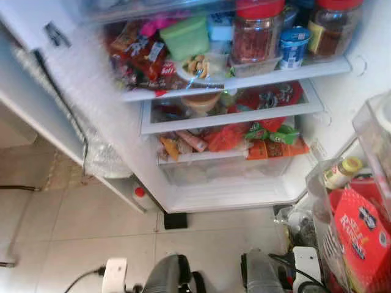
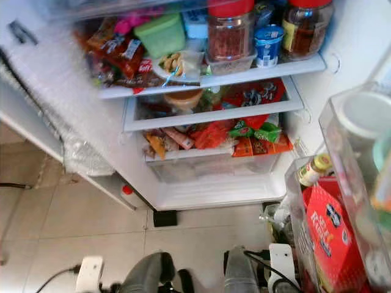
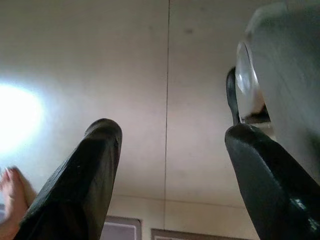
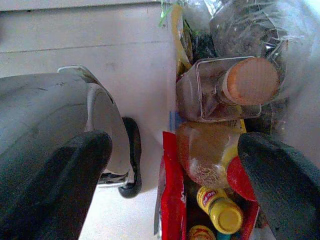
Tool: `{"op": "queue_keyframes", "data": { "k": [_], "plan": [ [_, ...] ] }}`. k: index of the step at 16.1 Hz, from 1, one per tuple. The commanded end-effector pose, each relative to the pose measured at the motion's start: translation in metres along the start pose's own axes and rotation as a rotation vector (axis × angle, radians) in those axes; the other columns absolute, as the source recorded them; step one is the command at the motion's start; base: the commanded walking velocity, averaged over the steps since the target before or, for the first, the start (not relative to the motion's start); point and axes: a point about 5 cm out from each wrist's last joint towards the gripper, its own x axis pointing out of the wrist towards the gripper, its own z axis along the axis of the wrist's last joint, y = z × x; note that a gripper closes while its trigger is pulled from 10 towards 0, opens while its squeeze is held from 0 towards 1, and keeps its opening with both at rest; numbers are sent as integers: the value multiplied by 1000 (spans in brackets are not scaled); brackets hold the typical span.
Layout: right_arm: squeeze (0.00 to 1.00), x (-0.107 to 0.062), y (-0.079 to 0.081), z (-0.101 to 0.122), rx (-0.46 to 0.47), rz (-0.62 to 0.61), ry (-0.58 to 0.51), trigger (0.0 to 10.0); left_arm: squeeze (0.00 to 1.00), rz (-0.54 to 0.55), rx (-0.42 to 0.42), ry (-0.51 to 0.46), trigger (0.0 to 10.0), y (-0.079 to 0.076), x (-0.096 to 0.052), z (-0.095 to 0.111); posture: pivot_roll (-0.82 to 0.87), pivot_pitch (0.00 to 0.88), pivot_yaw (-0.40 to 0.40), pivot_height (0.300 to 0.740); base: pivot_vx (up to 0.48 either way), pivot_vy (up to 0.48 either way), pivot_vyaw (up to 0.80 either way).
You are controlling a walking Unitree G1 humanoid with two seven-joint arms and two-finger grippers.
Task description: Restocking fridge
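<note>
At 12 o'clock in the head views, fridge (image 1: pixel 183 201) stands open, shelves already crowded: snack packets (image 1: pixel 137 52) at 11, green tub (image 1: pixel 186 36) by them, red-lid jar (image 1: pixel 256 30) and small blue cup (image 1: pixel 294 46) toward 1, orange and green packs (image 1: pixel 269 137) in the lower drawer (image 1: pixel 226 171). Door bin (image 1: pixel 314 183) at 3–4 o'clock holds a red box (image 1: pixel 363 235) and a yellow-cap bottle (image 1: pixel 342 172).

Left gripper (image 3: pixel 167 175) hangs low over bare floor tiles (image 3: pixel 150 75), fingers wide apart, nothing between them. A bare foot of a person (image 3: pixel 12 192) sits at the edge of the left wrist view. Right gripper (image 4: pixel 172 170) also spread, empty, pointing down at restock goods beside the robot's leg: cork-top glass bottle (image 4: pixel 225 90), grain jar (image 4: pixel 210 155), yellow-cap bottles (image 4: pixel 220 210), red packet (image 4: pixel 172 200).

Judgement: step in hand is picking an item; nothing is held yet. Best bet: right gripper takes the cork-top glass bottle, which lies uppermost, gripping across the body, not the cork. Glass looks slick and rigid, so close firmly. Shelf room is tight; the drawer area looks easiest to fill.
</note>
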Motion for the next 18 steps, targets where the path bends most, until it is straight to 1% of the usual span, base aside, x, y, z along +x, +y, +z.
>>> {"op": "queue_keyframes", "data": {
  "k": [1, 4, 9, 12, 13, 15, 18],
  "plan": [
    [0, -3, 6, -14, 10, -5, 24, 10000, 0, 19, 9, 47, 10000, 8, -3, -11, -104, 191, 93, 640, 0, 0, 0],
    [0, -4, 7, -14, 25, 20, 28, 10000, 0, 15, 19, 55, 10000, 7, -3, -12, -104, 192, 93, 640, 0, 0, 0],
    [0, -4, 7, -15, 32, 15, 25, 10000, 0, 12, 29, 72, 10000, 8, -3, -14, -104, 192, 93, 640, 0, 0, 0],
    [0, -4, 7, -15, 32, 13, 23, 10000, 0, 14, 23, 72, 10000, 8, -3, -14, -102, 191, 93, 640, -324, 266, 0],
    [0, -4, 7, -15, 32, 13, 23, 10000, 0, 18, 40, 75, 10000, 8, -3, -13, -103, 191, 93, 640, 0, 270, 0],
    [0, -4, 7, -14, 31, 14, 23, 10000, 0, 14, 77, 86, 10000, 9, -3, -13, -101, 192, 94, 640, 0, 0, 0],
    [0, -4, 7, -15, 30, 9, 27, 10000, 0, 13, 100, 104, 10000, 9, -3, -14, -102, 193, 95, 640, 0, 0, 0]
  ]
}}
